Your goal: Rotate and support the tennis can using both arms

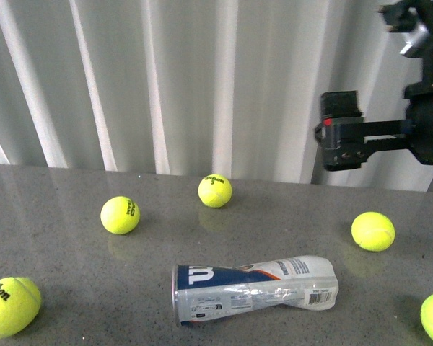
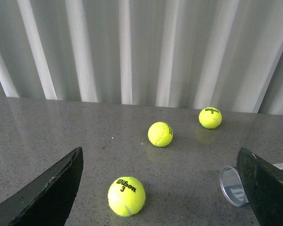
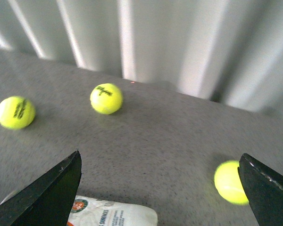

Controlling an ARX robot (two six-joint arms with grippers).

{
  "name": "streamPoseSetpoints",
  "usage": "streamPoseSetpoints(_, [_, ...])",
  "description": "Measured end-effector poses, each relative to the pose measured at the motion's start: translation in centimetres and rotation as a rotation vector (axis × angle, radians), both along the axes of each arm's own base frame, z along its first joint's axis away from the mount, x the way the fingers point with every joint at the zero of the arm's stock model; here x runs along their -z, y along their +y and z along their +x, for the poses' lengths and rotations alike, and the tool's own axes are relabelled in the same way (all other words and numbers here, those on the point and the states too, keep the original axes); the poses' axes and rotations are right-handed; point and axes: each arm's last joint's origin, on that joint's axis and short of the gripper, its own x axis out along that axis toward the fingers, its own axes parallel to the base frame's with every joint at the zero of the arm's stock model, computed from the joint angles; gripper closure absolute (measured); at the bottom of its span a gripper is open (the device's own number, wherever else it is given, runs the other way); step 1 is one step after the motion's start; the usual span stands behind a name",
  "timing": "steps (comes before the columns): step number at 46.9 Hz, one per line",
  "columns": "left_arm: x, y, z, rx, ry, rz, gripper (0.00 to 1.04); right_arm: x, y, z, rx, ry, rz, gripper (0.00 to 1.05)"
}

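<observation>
– Grey speckled table [image 1: 289,216], white pleated curtain [image 1: 202,86] behind. Why is the tennis can [image 1: 256,292] lying flat?
– My guess is that it is waiting to be turned upright. It rests on its side close to the robot, silvery rim toward the left, and its middle looks crumpled. Yellow tennis balls [image 1: 215,191] lie scattered around it, none touching.
– And the claws?
– Both are released and hold nothing. The left claw [image 2: 160,150] has its jaws spread wide, and one jaw partly hides the can's rim. The right claw [image 3: 160,154] is just as wide, with the can's white end showing between its jaws. I'd say that suits flanking the tube.
– Anything hidden?
– The left arm is missing from the front view. The right arm [image 1: 418,122], raised well above the table, is cut off by the frame.
</observation>
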Motion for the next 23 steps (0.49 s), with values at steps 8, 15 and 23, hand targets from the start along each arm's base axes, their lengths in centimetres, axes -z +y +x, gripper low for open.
streamPoseSetpoints(8, [0.0,0.0,0.0,0.002,0.0,0.0,0.07,0.2,-0.2,-0.3,0.043,0.029,0.094,0.07])
streamPoseSetpoints(15, [0.0,0.0,0.0,-0.003,-0.001,0.0,0.07,1.5,-2.0,-3.0,0.226,-0.295,0.04,0.35])
streamPoseSetpoints(23, [0.0,0.0,0.0,0.0,-0.001,0.0,0.07,2.2,-5.3,-7.4,0.263,-0.337,0.022,0.72])
